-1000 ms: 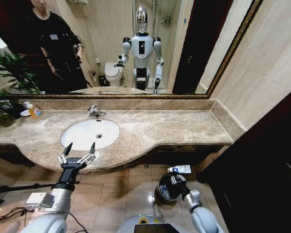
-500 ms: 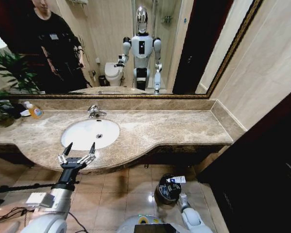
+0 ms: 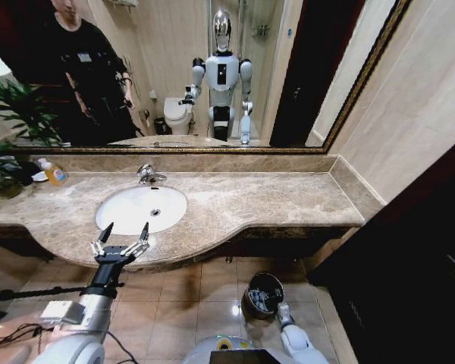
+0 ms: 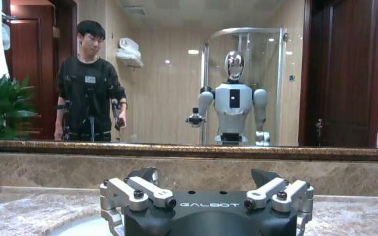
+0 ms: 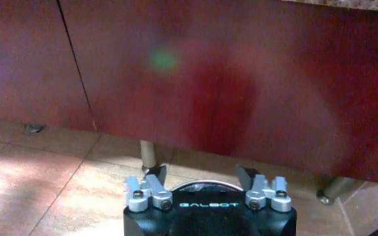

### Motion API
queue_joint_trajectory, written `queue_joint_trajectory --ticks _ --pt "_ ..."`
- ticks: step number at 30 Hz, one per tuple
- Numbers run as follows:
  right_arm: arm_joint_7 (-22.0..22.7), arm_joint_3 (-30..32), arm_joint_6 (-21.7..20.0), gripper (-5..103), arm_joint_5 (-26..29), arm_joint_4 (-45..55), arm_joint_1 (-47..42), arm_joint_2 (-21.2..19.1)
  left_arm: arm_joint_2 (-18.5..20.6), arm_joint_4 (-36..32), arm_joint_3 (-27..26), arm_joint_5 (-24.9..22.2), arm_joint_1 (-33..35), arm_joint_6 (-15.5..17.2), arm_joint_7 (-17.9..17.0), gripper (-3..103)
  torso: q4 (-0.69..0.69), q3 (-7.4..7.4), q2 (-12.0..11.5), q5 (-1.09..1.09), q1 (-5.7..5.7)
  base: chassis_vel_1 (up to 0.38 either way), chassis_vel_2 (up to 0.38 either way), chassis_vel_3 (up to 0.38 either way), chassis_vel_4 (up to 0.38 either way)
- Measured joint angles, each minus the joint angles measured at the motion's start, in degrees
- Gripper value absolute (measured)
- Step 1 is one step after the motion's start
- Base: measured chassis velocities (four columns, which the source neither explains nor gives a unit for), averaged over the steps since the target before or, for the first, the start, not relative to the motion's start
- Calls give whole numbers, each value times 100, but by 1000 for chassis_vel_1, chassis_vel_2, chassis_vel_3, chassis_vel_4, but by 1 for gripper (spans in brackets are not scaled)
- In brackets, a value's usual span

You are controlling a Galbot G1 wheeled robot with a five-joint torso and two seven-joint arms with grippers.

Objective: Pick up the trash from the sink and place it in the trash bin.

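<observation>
white trash, a small tube with a blue end that a second earlier was pinched in the right claw [image 5: 201, 178] above the trash bin [image 3: 263, 295], was gone from that claw; half a second earlier it showed at the bin's mouth, and now the claw's fingers stood apart and bare, low down at the mouth of the bin. my reading was that the piece had dropped inside, so one delivery looked finished, though the bin's dark interior did not let me pick it out. in the right wrist view the bin's shiny rim peeked out just beyond the parted fingertips, with the red-brown cabinet front [image 5: 208, 73] behind it. the bin itself was a small round dark cylinder with a bright rim, standing upright on the tiled floor under the right part of the brown marble worktop [image 3: 273, 201]. the left claw [image 3: 121, 236] had not moved over that second: it hung at the near edge of the worktop, just on the near side of the sink [image 3: 129, 220], fingers spread wide and holding nothing. the oval white sink looked bare apart from its drain, with no tube or packet that i could make out in it, which suggested little or nothing was left to collect.
</observation>
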Motion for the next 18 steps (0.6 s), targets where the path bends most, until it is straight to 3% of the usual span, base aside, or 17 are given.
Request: queue_joint_trajectory --ticks 2,8,18 --pt "1 0 11 84 14 -23 0 -8 0 0 0 0 0 0 0 100 0 0 0 1 0 0 0 0 0" --pt "1 3 30 98 45 -48 0 -14 0 0 0 0 0 0 0 100 0 0 0 0 0 0 0 0 0" --pt "1 12 34 100 116 49 -52 -55 0 0 0 0 0 0 0 100 0 0 0 0 0 0 0 0 0"
